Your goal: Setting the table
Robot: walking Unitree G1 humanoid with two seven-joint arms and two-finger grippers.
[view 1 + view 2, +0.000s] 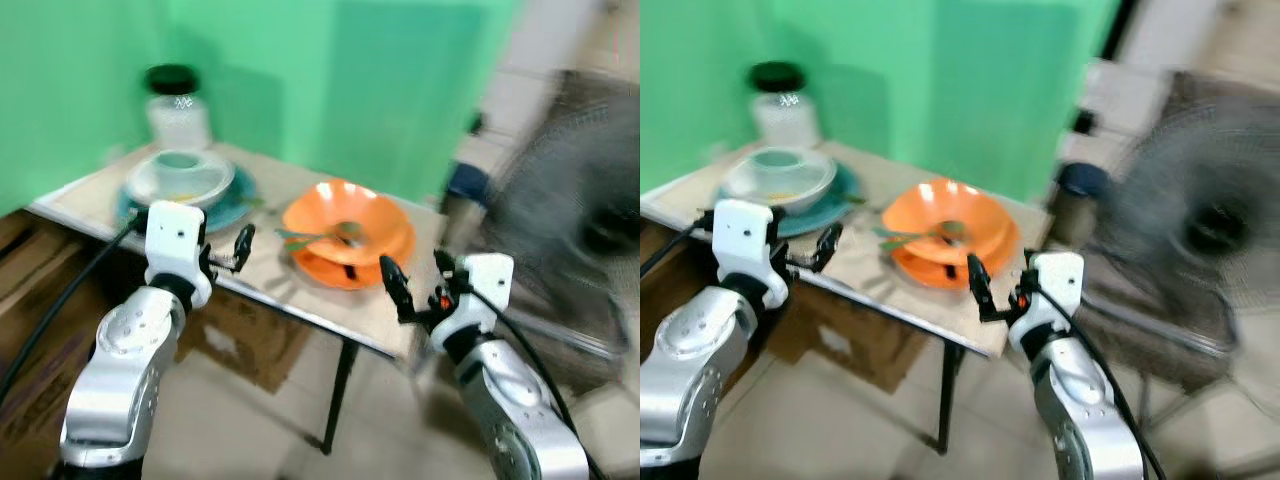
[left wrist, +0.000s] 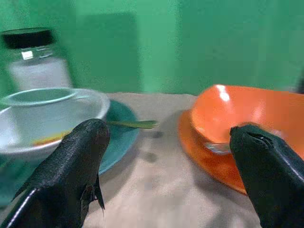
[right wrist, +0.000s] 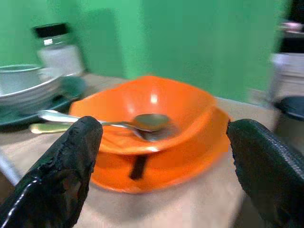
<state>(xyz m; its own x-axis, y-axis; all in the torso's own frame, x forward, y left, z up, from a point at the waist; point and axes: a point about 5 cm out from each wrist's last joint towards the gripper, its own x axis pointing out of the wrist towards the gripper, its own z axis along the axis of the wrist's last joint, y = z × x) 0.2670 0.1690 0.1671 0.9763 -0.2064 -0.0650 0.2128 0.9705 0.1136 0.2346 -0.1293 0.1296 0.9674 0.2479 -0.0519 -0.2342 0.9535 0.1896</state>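
Both wide open and holding nothing, left gripper (image 1: 240,250) and right gripper (image 1: 415,275) move near orange bowl (image 1: 345,222) with spoon (image 3: 102,122) on table (image 1: 270,275); best to go slow, pinch spoon handle gently.

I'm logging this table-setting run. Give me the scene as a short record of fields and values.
table: small table with a beige top, before a green backdrop
orange set: orange bowl on an orange plate, a spoon resting in the bowl
teal set: pale bowl on a teal plate
jar: black-lidded jar behind the teal set
left claw: open, at the near table edge, holding nothing
right claw: open, near the orange set, holding nothing
beside table: a fan, blurred
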